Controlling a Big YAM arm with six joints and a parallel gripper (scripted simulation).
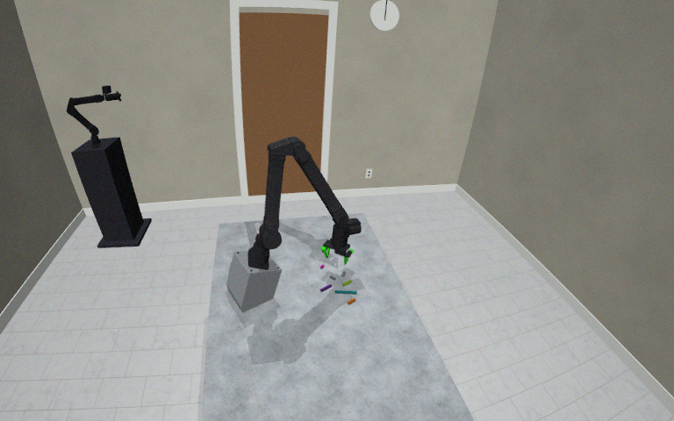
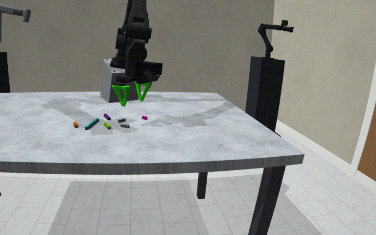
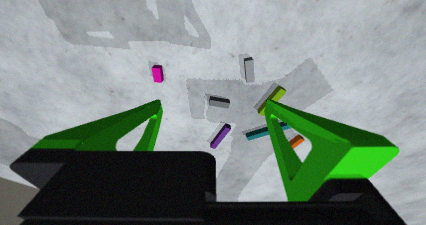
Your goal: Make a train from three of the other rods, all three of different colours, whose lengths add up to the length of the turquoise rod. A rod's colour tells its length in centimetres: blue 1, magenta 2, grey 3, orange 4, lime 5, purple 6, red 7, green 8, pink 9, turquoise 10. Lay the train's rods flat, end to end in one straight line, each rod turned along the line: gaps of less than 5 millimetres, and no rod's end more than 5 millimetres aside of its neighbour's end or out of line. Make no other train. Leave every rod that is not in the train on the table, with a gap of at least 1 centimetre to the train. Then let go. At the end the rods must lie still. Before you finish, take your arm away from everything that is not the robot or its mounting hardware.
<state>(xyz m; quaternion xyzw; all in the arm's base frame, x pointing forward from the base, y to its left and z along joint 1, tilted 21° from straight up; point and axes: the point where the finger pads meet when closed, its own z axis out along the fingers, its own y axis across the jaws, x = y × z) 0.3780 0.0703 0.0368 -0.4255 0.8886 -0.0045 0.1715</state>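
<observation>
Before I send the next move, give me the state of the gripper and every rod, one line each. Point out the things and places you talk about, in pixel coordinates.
gripper [image 1: 337, 257] [image 2: 132, 103] [image 3: 213, 105]: open, raised
magenta rod [image 1: 322, 266] [image 2: 144, 117] [image 3: 157, 74]: flat, apart
two grey rods: flat, apart
purple rod [image 1: 326, 288] [image 2: 106, 116] [image 3: 220, 136]: flat
lime rod [image 1: 347, 282] [image 2: 106, 125] [image 3: 272, 99]: flat
turquoise rod [image 1: 345, 292] [image 2: 91, 124] [image 3: 257, 133]: flat
orange rod [image 1: 351, 301] [image 2: 75, 124] [image 3: 297, 141]: flat

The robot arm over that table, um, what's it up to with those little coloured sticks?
Nothing is in its grip: the gripper hangs wide open above the table. The rods lie apart: magenta, purple, lime, orange, turquoise and two grey. It is meant to line three up to match the turquoise one's length, but no train is made.
</observation>
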